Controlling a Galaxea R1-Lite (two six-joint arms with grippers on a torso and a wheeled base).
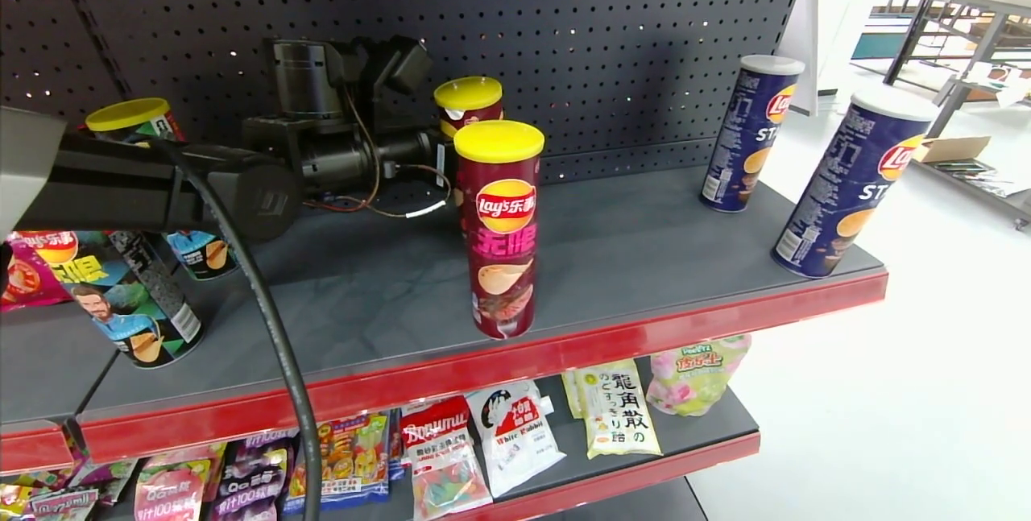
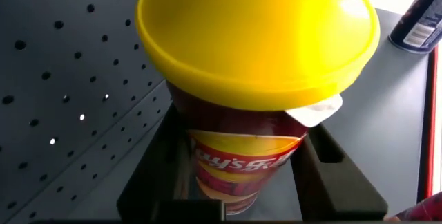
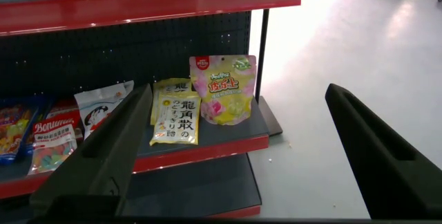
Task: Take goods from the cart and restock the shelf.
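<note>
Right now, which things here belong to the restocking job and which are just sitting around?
Job: left pincer, shut on the red chip can; upper shelf; right pincer, open and empty.
Lying about: front red can, front blue can, back blue can, snack bags below.

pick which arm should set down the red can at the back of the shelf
Left. The left hand grips that red can near the pegboard; the right hand is open, empty, down by the lower shelf.

Free shelf [image 1: 628, 231] btw front red can [image 1: 499, 239], blue can [image 1: 749, 134]
</note>
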